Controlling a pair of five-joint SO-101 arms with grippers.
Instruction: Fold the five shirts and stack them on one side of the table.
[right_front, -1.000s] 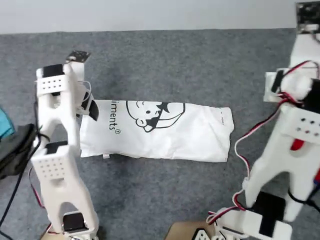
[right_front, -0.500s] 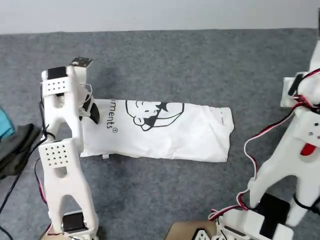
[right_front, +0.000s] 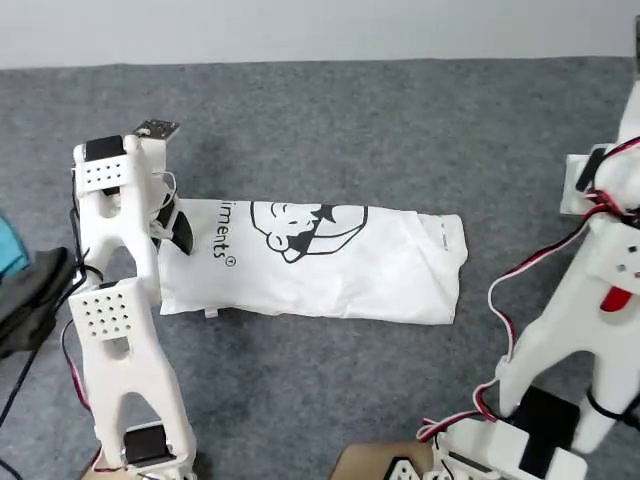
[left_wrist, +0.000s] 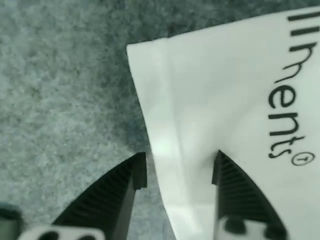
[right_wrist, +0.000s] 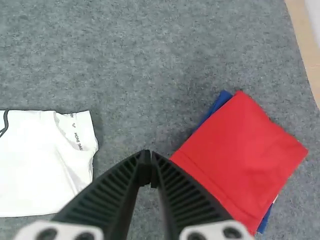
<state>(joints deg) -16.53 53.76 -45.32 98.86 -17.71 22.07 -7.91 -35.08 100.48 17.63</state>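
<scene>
A white shirt (right_front: 320, 262) with a black print lies folded into a long strip across the middle of the grey table. My left gripper (right_front: 170, 222) hovers at its left end, open, its black fingers (left_wrist: 120, 190) straddling the shirt's edge (left_wrist: 175, 165). My right gripper (right_wrist: 149, 170) is shut and empty, up above the table by the shirt's collar end (right_wrist: 47, 160). A folded red shirt (right_wrist: 240, 160) lies on a blue one (right_wrist: 220, 100) beside it.
Dark cloth and a teal item (right_front: 15, 275) lie at the left edge of the table. A tan board (right_front: 365, 462) shows at the front edge. The grey mat (right_front: 350, 130) behind the white shirt is bare.
The left arm shifted slightly along the shirt's left end. The right arm drew back toward the right edge and then held still. The shirt has not moved.
</scene>
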